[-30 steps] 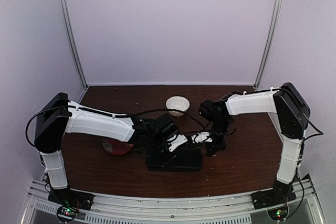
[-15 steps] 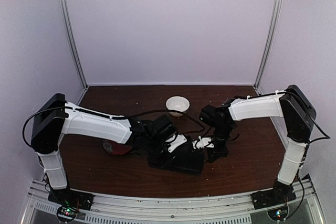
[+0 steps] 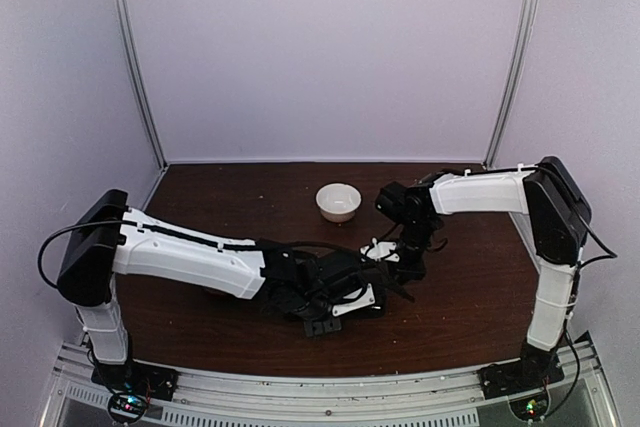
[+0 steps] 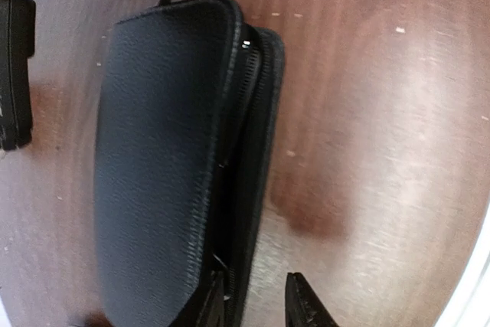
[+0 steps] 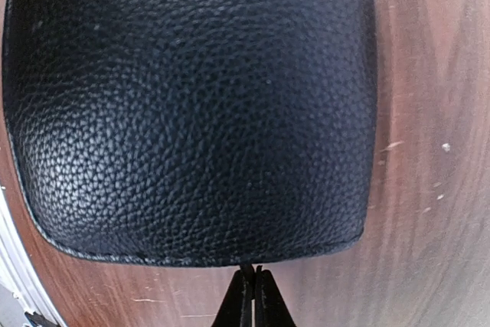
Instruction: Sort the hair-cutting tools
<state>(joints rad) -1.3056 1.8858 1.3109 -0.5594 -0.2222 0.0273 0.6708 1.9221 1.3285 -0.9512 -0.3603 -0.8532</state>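
Top external view: a glossy, scuffed brown wooden surface (image 3: 200, 197), with both arms reaching into its middle. A flat black case (image 4: 161, 151) lies there, with pebbled leather-look skin and rounded corners, its zipper (image 4: 241, 89) edge gaping slightly. A small round white bowl (image 3: 338, 202) sits behind it. The left end effector (image 4: 256, 308) has its jaws parted astride that zipper edge, not pinching. The right end effector (image 5: 247, 296) is pressed closed on the case's rim. Hair-cutting tools? Nowhere in sight, possibly inside the case, can't tell. Sorting looks barely begun: the case needs opening first.
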